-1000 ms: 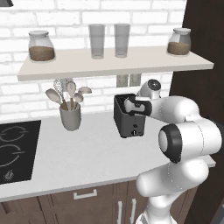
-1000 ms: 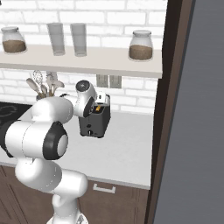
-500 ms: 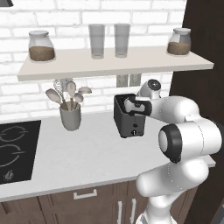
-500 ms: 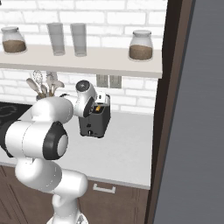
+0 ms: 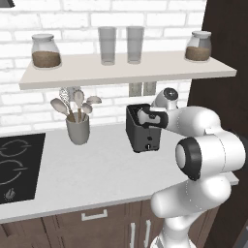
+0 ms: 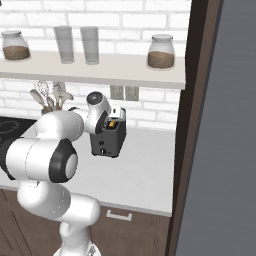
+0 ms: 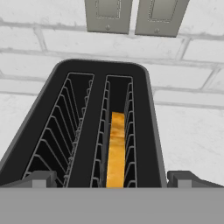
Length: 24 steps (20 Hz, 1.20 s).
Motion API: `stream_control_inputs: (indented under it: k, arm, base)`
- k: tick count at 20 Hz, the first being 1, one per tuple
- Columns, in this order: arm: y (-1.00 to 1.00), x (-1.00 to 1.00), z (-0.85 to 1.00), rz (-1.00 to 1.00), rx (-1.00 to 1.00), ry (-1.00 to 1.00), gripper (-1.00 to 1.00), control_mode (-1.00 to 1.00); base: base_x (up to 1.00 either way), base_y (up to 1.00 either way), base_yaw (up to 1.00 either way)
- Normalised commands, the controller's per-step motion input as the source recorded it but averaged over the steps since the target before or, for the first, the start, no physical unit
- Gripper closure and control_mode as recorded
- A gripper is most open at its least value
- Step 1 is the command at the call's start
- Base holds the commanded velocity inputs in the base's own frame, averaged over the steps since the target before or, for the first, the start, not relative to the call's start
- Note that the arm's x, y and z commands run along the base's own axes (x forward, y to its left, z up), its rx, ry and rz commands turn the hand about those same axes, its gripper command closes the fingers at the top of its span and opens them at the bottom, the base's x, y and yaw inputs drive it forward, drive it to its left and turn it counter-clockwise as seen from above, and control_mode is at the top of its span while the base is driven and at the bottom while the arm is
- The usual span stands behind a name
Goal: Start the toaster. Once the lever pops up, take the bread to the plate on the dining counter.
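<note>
A: The jaws point(image 7: 112, 178) are held wide above the toaster point(image 7: 94, 131). The bread point(image 7: 116, 148) is seen sunk in the slot just below them.

B: Light, stiff and crumbly, it is judged; its top edge should be pinched gently. Nothing is seen changed from half a second ago.

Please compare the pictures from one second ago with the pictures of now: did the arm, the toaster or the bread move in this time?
Nothing has visibly changed. The gripper stays open above the toaster, holding nothing, and the bread still sits down in the right-hand slot as the hand view shows it. The utensil cup on the counter is where it was.
</note>
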Motion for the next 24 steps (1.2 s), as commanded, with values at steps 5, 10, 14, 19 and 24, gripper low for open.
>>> stream_control_inputs:
  k: [5, 10, 14, 19, 24]
  arm:
    - [0.00, 0.00, 0.00, 0.00, 0.00, 0.00, -1.00, -1.00]
    - [0.00, 0.00, 0.00, 0.00, 0.00, 0.00, -1.00, -1.00]
    - [0.00, 0.00, 0.00, 0.00, 0.00, 0.00, -1.00, -1.00]
    - [0.00, 0.00, 0.00, 0.00, 0.00, 0.00, -1.00, -1.00]
    - [0.00, 0.00, 0.00, 0.00, 0.00, 0.00, -1.00, -1.00]
  base:
    - [0.00, 0.00, 0.00]
    - [0.00, 0.00, 0.00]
    - [0.00, 0.00, 0.00]
    - [0.00, 0.00, 0.00]
    - [0.00, 0.00, 0.00]
